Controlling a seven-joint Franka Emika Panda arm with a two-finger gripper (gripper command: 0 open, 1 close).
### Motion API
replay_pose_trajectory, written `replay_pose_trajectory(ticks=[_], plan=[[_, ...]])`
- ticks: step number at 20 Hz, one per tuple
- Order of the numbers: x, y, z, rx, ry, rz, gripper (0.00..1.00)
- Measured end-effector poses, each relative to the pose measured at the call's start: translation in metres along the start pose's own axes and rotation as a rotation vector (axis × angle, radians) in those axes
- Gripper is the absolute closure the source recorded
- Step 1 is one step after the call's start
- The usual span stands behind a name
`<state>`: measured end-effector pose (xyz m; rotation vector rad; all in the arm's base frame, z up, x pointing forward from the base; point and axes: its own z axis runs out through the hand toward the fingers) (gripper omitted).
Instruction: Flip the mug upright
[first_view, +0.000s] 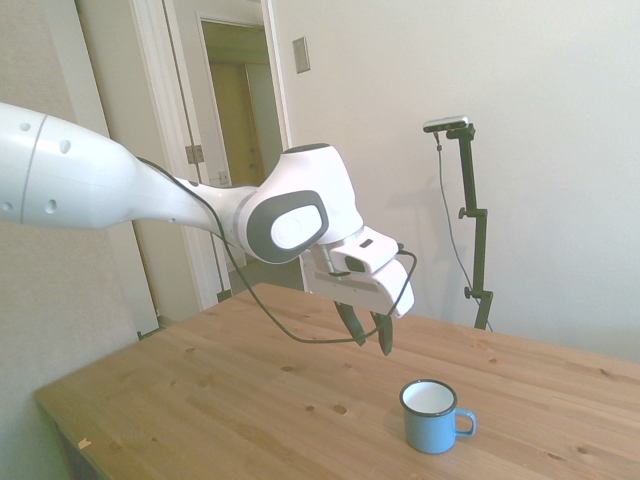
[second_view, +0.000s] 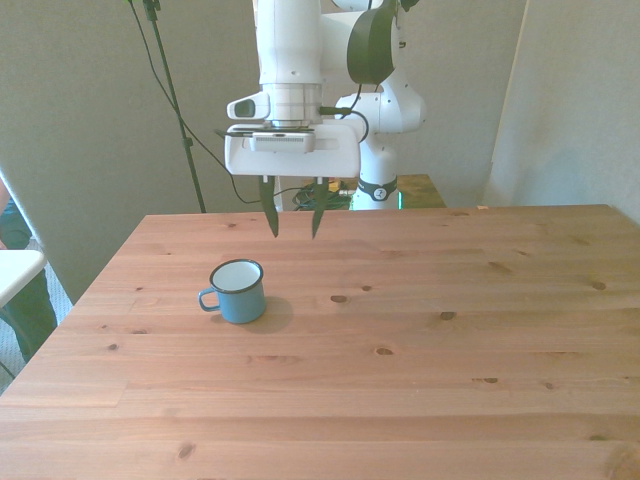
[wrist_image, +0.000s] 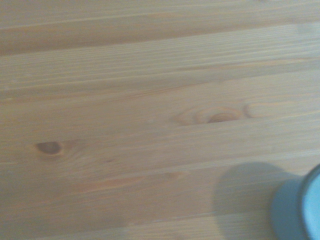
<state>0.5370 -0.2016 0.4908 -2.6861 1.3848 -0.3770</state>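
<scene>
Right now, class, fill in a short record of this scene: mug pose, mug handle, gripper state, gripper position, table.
mug pose: the mug stands upright, opening up, white inside showing
mug handle: points toward the front view's left
gripper state: the gripper is open and holds nothing
gripper position: raised above the table, clear of the mug
table: the wooden table bears only the mug
</scene>
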Motion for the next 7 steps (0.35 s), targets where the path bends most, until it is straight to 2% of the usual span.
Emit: replay_pose_trajectory(ticks=[7], plan=[[-0.056,-0.053,0.029,0.057,-0.109,-0.067,0.0]])
